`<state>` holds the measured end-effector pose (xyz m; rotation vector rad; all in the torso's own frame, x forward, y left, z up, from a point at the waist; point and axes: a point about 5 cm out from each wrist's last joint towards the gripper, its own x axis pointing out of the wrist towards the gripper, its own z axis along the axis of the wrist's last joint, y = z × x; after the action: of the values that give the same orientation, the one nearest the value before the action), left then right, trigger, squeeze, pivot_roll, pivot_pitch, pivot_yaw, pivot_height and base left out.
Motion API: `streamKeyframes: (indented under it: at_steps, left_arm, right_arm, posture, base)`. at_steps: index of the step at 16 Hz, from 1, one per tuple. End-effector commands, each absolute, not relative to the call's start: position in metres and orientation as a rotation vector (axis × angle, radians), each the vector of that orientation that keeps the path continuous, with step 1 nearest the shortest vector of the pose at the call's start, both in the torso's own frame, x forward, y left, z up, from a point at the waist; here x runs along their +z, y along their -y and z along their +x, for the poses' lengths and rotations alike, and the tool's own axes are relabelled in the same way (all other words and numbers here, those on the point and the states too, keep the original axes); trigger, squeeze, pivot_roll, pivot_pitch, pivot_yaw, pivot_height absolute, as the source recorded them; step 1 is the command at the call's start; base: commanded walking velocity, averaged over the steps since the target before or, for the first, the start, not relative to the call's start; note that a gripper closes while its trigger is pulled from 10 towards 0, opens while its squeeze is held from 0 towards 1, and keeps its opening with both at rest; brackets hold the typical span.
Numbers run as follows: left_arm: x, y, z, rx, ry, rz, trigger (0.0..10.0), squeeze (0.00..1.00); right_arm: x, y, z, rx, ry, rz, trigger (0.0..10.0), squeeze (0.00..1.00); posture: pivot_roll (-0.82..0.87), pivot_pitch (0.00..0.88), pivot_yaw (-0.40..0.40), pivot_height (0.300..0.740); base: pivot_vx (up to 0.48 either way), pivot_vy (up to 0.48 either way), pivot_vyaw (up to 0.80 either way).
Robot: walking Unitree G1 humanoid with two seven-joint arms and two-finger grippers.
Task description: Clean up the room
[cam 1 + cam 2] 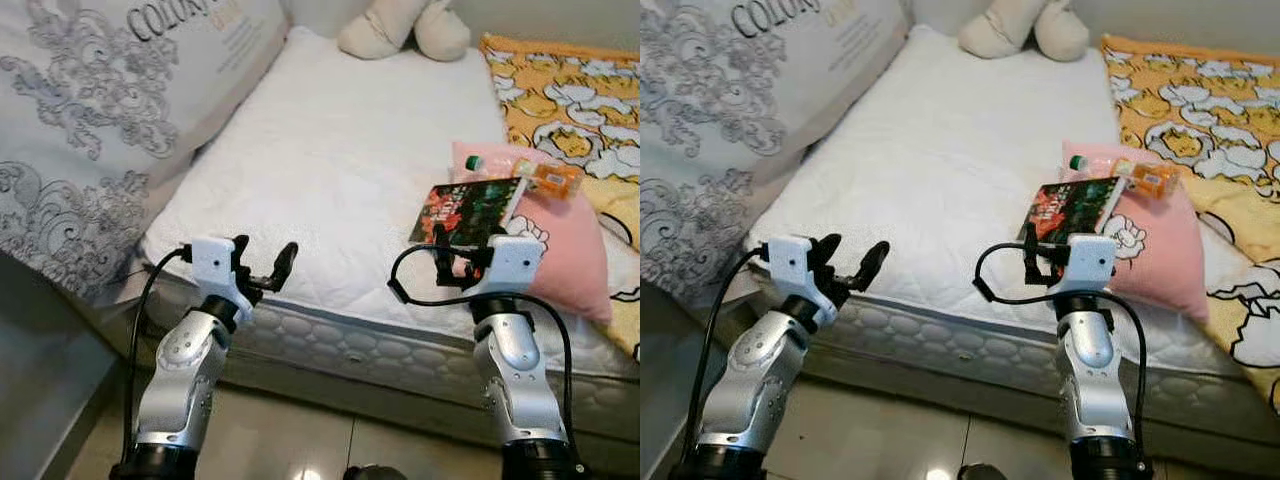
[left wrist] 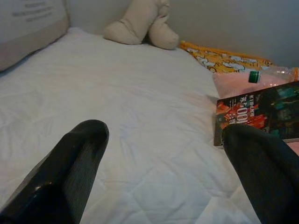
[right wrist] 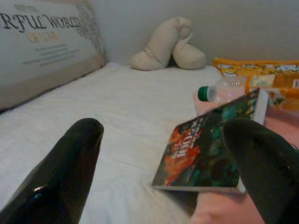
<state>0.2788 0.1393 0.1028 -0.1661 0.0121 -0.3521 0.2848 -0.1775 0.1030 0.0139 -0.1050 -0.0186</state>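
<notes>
A dark book [image 1: 465, 210] with white lettering leans tilted on a pink pillow [image 1: 575, 250] at the right of the white mattress [image 1: 340, 150]. A clear bottle [image 1: 530, 175] with a green cap and an orange label lies on the pillow just behind the book. My right gripper [image 1: 455, 250] hovers at the mattress's front edge just short of the book [image 3: 205, 149], fingers open and empty. At the front left edge my left gripper [image 1: 265, 247] is held open over bare mattress with nothing in it.
A large grey patterned cushion [image 1: 90, 120] leans along the left side. A beige plush toy [image 1: 405, 25] sits at the far end by the wall. A yellow cartoon blanket [image 1: 570, 80] covers the right side. Tiled floor [image 1: 300, 440] lies below the bed edge.
</notes>
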Motion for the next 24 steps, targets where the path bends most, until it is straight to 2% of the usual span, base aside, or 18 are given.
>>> streamKeyframes:
  at_steps: [1, 5, 7, 9, 13, 19, 24]
  left_arm:
    - [0.106, -0.139, 0.281, -0.357, -0.005, -0.144, 10.0, 0.00]
    - [0.098, -0.144, 0.276, -0.349, -0.036, -0.169, 10.0, 0.00]
    - [0.083, -0.158, 0.248, -0.382, -0.133, -0.109, 10.0, 0.00]
    - [0.081, -0.159, 0.245, -0.381, -0.142, -0.080, 10.0, 0.00]
    - [0.090, -0.146, 0.253, -0.409, -0.074, -0.139, 10.0, 0.00]
    - [0.094, -0.139, 0.259, -0.439, -0.053, -0.136, 10.0, 0.00]
    - [0.100, -0.144, 0.269, -0.371, -0.042, -0.104, 10.0, 0.00]
  right_arm:
    - [0.099, 0.176, 0.284, -0.019, 0.081, 0.020, 10.0, 0.00]
    - [0.094, 0.173, 0.276, -0.013, 0.055, 0.065, 10.0, 0.00]
    - [0.083, 0.177, 0.250, 0.045, -0.005, 0.046, 10.0, 0.00]
    - [0.081, 0.183, 0.244, 0.038, -0.020, 0.036, 10.0, 0.00]
    - [0.088, 0.180, 0.253, 0.066, 0.006, -0.004, 10.0, 0.00]
    - [0.097, 0.179, 0.263, 0.073, 0.037, -0.041, 10.0, 0.00]
    - [0.101, 0.174, 0.270, 0.073, 0.067, -0.040, 10.0, 0.00]
  posture:
    - [-0.16, 0.000, 0.024, 0.740]
    - [-0.17, 0.000, 0.032, 0.740]
    - [-0.17, 0.000, 0.029, 0.740]
    - [-0.17, 0.000, 0.026, 0.740]
    - [-0.17, 0.000, 0.015, 0.740]
    - [-0.17, 0.000, 0.017, 0.740]
    - [-0.17, 0.000, 0.021, 0.740]
  base:
    - [0.000, 0.000, -0.58]
    - [0.000, 0.000, -0.59]
    - [0.000, 0.000, -0.61]
    - [0.000, 0.000, -0.62]
    - [0.000, -0.399, -0.62]
    - [0.000, -0.424, -0.61]
    - [0.000, 0.000, -0.13]
